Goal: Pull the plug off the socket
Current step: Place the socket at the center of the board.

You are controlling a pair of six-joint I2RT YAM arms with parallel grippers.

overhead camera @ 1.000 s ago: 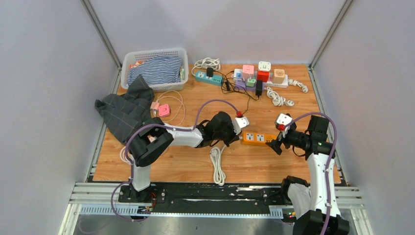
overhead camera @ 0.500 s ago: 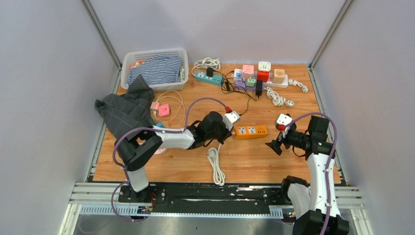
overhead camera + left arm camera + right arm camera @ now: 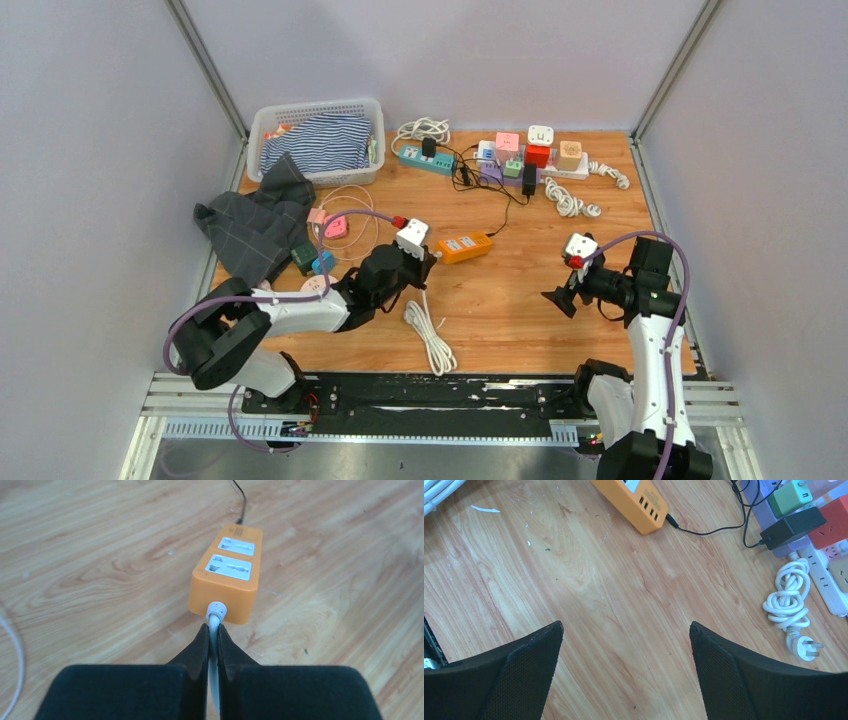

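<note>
left hand (image 3: 212, 632): pinched tight on white cord (image 3: 217, 611) | right hand (image 3: 625, 627): wide open, holds nothing | orange socket strip (image 3: 227, 575): one

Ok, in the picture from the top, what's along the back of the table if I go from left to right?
White basket → teal power strip → pink cube socket → white cube socket → tan cube socket.

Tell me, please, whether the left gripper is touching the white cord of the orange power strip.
Touching. The left wrist view shows the left gripper shut on the white cord, both fingers pressed against it right behind the orange power strip.
</note>
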